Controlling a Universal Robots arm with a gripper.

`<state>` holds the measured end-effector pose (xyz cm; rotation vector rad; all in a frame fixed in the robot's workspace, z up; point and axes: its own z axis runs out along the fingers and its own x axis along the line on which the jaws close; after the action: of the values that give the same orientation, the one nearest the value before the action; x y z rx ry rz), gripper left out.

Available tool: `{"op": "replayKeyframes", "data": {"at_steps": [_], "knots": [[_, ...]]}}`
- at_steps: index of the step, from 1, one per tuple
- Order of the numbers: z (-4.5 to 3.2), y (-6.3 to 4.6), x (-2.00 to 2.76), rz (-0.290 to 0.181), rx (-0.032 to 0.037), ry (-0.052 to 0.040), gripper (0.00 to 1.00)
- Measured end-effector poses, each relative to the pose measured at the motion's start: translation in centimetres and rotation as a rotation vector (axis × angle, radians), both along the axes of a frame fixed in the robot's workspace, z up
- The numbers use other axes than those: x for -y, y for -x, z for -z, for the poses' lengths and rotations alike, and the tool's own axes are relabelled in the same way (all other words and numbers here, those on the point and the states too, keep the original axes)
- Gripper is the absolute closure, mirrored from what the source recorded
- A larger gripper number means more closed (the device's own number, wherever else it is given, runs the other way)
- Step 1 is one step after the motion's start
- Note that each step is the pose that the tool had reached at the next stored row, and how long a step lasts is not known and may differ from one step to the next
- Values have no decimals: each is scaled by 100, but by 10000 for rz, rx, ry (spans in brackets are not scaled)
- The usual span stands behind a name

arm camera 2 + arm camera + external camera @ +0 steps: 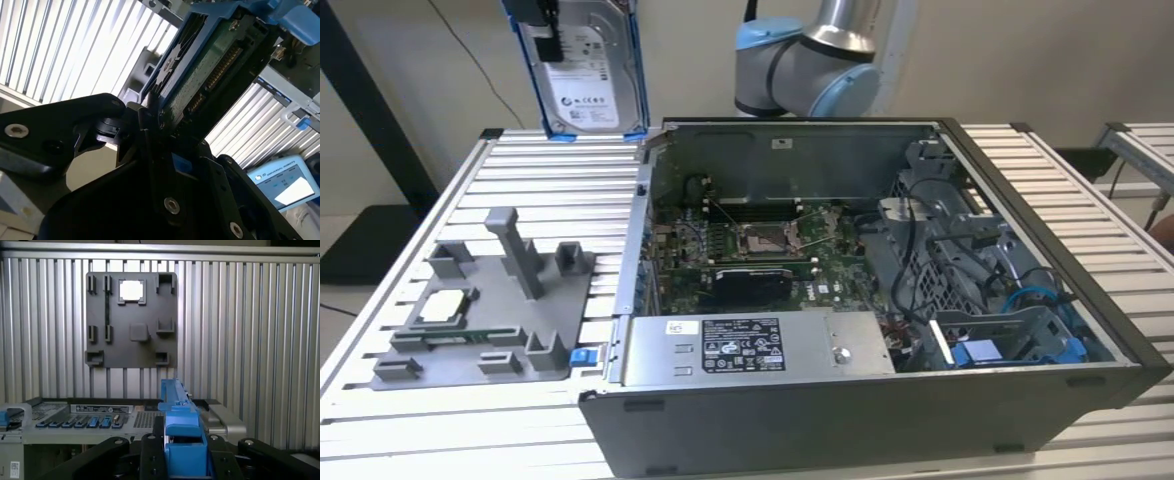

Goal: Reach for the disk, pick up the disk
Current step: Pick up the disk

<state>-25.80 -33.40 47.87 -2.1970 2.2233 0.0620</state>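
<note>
The disk (587,75), a silver drive with a white label in a blue bracket, hangs upright in the air above the table's far side, at the exterior view's left, clear of the open computer case. My gripper (538,28) is shut on its upper edge. In the first wrist view the disk's blue bracket edge (177,410) stands between my black fingers (150,455). In the second wrist view the disk's green circuit-board underside (210,65) sticks out from the gripper (165,120).
The open computer case (1067,300) takes up the middle of the slatted table (547,190), with a grey box (747,345) at its front. A grey fixture plate (494,310) holding a small square silver chip (443,306) lies at the exterior view's left. The arm's base (807,60) stands behind the case.
</note>
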Motion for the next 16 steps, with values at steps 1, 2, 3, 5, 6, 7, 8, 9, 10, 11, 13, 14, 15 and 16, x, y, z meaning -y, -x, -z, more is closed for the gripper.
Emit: {"op": "replayKeyframes", "data": {"at_steps": [1,2,3,5,6,7,8,9,10,11,13,14,15,16], "knots": [[0,-33,0,-1,0,-1,100],[0,-66,0,-1,-1,0,100],[0,-102,0,-1,-2,0,100],[0,-176,0,0,-3,0,100],[0,-213,0,0,-3,0,100],[0,-243,0,-1,-4,0,100],[0,-278,0,-1,-4,0,100],[0,-311,0,0,-4,0,100],[0,-342,0,0,-5,0,100],[0,-376,0,0,-5,0,100],[0,-445,0,-1,-6,0,100],[0,-480,0,-1,-6,-1,100],[0,-514,0,0,-7,-1,100],[0,-547,0,0,-7,-1,100]]}}
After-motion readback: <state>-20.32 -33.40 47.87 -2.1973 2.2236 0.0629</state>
